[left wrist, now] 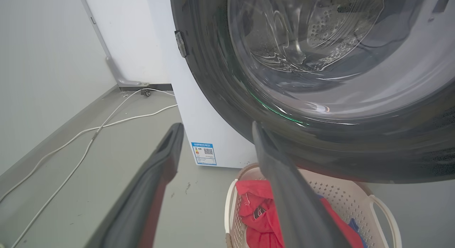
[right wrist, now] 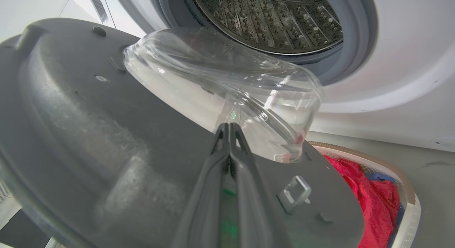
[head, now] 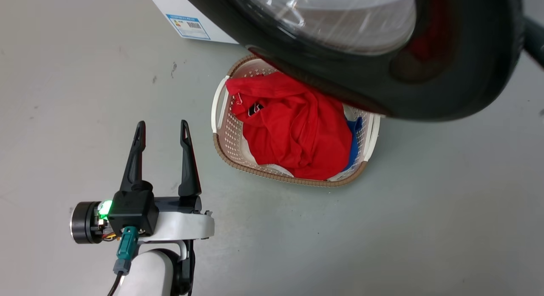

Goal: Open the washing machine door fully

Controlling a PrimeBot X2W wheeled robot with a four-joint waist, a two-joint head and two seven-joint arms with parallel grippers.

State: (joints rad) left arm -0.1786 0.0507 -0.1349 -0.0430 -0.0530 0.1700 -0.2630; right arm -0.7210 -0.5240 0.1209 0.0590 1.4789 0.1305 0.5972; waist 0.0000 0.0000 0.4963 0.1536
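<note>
At eight o'clock in the head view, the left gripper (head: 162, 124) points toward twelve, its two dark fingers spread apart and holding nothing. At eleven o'clock a blue label sticker (head: 188, 26) on the washing machine (head: 174, 3) bears a square code; its print is too small to read. Toward one o'clock the washing machine door (head: 446, 88) stands swung out above a laundry basket (head: 219, 105). In the right wrist view the right gripper (right wrist: 229, 126) lies along the door's inner face, fingers pressed together and clasping nothing.
</note>
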